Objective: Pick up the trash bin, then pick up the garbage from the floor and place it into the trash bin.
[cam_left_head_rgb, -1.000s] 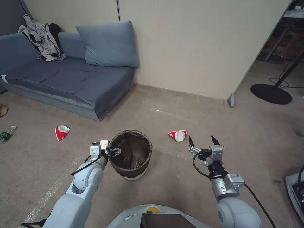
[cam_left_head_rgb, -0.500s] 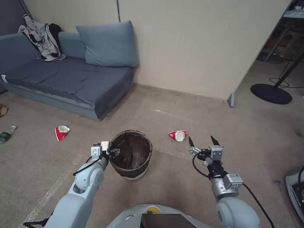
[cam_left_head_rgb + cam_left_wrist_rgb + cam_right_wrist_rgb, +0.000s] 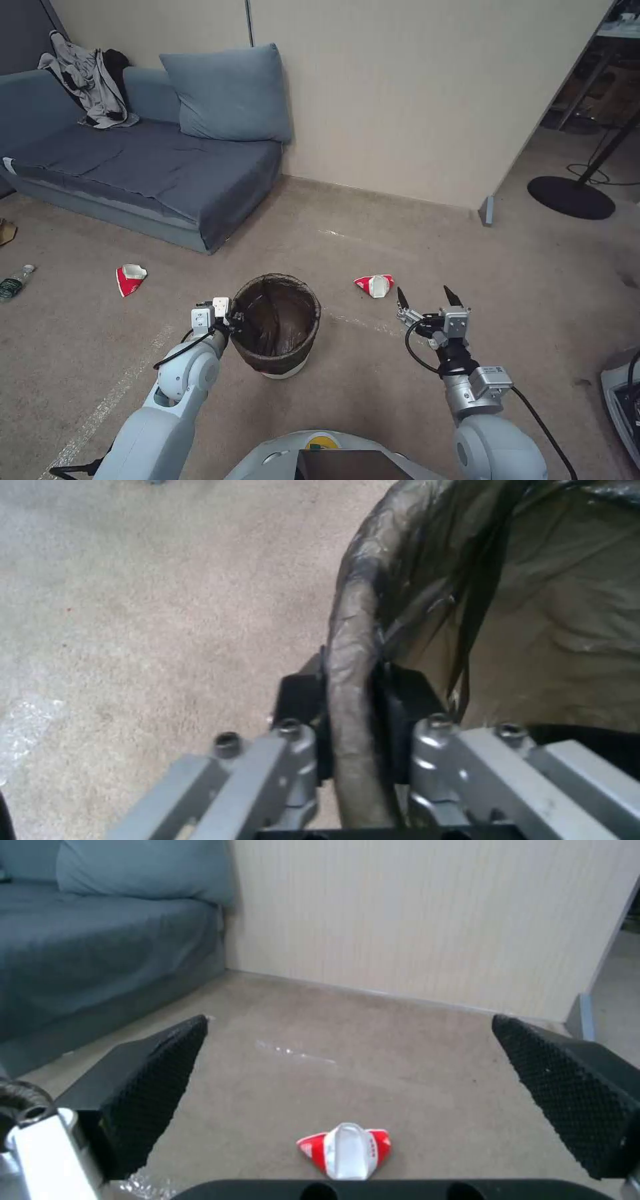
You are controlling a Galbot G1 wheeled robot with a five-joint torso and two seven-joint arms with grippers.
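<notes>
Left hand (image 3: 350, 720) is clamped on the trash bin's (image 3: 275, 327) liner-covered rim, one finger inside and one outside, with the bin standing on the carpet beside the robot. Right hand (image 3: 427, 298) is held wide open above the floor, facing a crushed red-and-white cup (image 3: 347, 1151). If the bin is lifted by this thin edge, it could tilt or slip, since slick liner plastic is pinched.

The left gripper (image 3: 350, 715) is clamped on the rim of the trash bin (image 3: 350, 630), one black finger (image 3: 300, 700) outside the rim and the other inside. The dark crinkled liner (image 3: 533, 580) lies beyond the inner finger; carpet (image 3: 147, 605) spreads beyond the outer one.
</notes>
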